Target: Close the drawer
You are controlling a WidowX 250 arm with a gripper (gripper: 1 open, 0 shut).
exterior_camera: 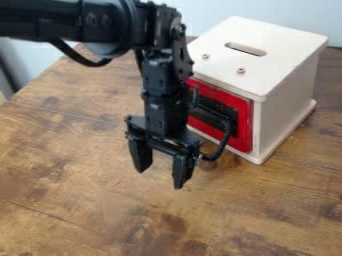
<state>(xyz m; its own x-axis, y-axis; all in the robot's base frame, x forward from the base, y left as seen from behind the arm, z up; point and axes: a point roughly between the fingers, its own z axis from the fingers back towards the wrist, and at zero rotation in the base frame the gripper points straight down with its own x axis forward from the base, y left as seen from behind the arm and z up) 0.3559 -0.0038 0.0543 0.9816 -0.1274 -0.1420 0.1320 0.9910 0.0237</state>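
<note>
The red drawer sits in the pale wooden cabinet, its glossy red front sticking out a little from the cabinet's left face. Its black wire loop handle hangs at the lower front. My black gripper hangs from the arm just left of the drawer front, fingers pointing down at the table. The jaws are open and hold nothing. The right finger is close to the handle; I cannot tell whether they touch.
The cabinet has a slot in its top and stands at the right of a worn wooden table. The black arm reaches in from the upper left.
</note>
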